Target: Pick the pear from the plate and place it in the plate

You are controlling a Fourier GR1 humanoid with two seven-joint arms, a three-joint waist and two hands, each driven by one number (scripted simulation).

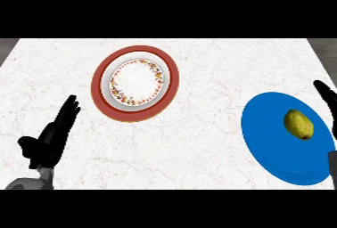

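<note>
1. Fingers on your left hand (pixel 49 138) are straight and relaxed, holding nothing, at the lower left of the worktop (pixel 197 147).
2. Your pear (pixel 298 124) lies on the blue plate (pixel 270 147) at right.
3. Your right hand (pixel 327 95) shows at the right edge beside that plate; whether it is wide or curled, you cannot tell.
4. Farthest, the red-rimmed plate (pixel 102 95) sits near centre.

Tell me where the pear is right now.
In the head view the pear lies on the blue plate at the counter's right side, close beside the right hand and far from the red-rimmed plate.
</note>
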